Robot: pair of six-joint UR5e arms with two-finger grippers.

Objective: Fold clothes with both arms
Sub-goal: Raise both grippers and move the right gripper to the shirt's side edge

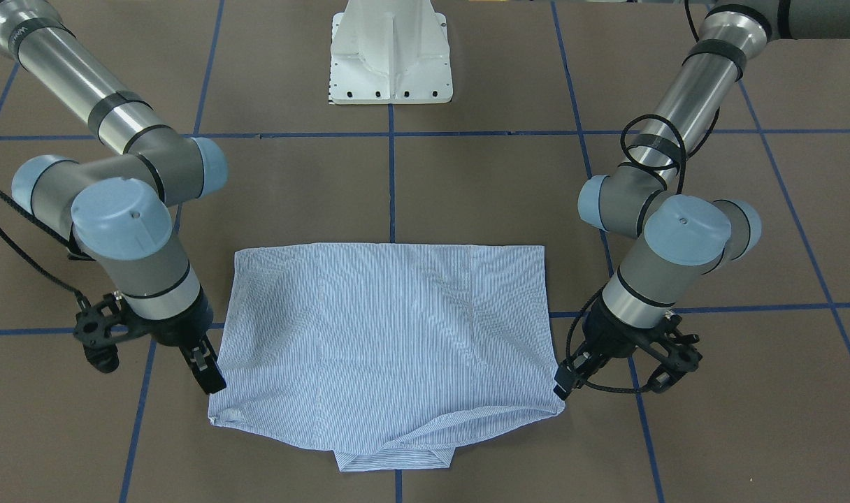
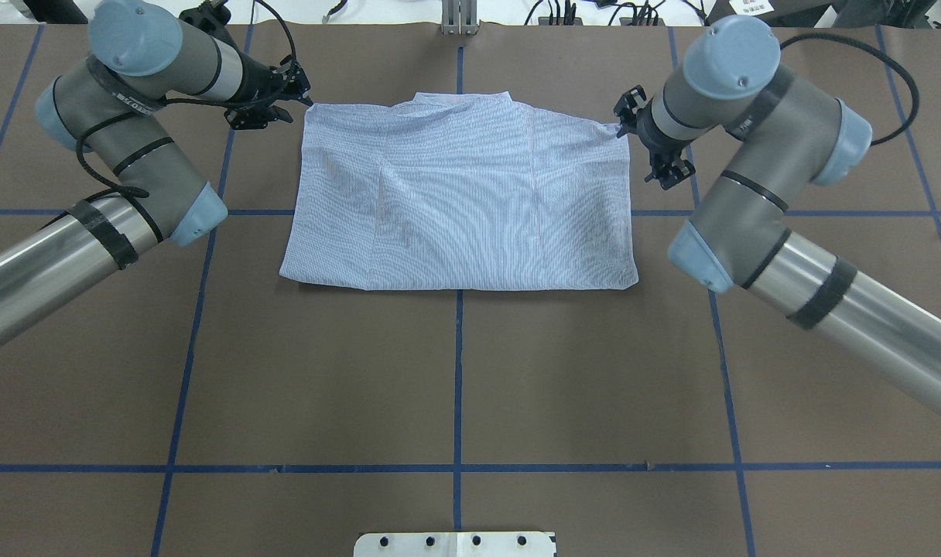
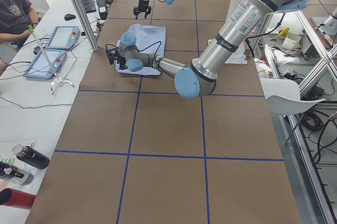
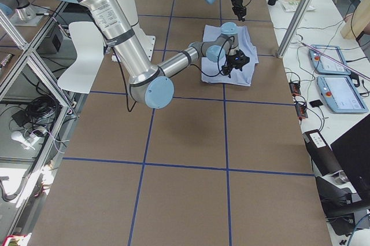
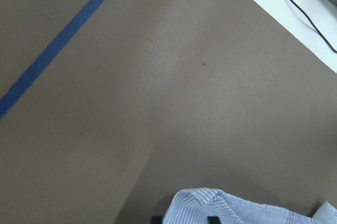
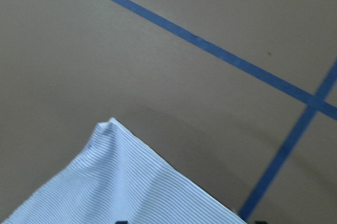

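The light blue striped shirt lies folded into a rectangle on the brown table, its collar edge peeking out at the far side. My left gripper is at the shirt's far left corner. In the left wrist view that puckered corner sits between two fingertips with a gap between them. My right gripper is at the far right corner. In the right wrist view the jaws stand wide apart over the corner. In the front view the left gripper and right gripper flank the shirt.
Blue tape lines grid the table. The white pedestal base stands behind the shirt on the robot's side. Operator desks with tablets and bottles line the table's far edge.
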